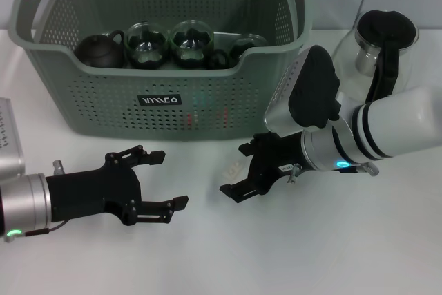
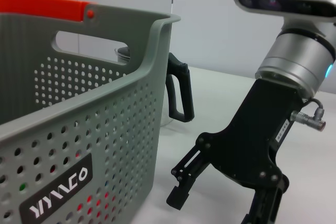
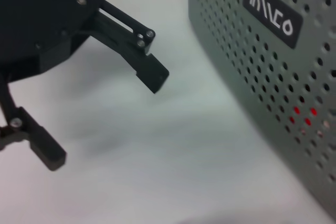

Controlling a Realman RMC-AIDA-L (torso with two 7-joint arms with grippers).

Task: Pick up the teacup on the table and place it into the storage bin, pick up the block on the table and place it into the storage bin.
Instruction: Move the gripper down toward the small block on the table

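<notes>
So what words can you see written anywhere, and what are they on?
"VINCO", or close to it: stylised white letters on the black label on the bin front.
Small label on the right arm's wrist: too small to read.
Nothing else bears text.

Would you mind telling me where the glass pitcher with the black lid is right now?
In the head view, the glass pitcher stands on the table at the far right, just beside the storage bin's right wall and behind the right arm.
</notes>
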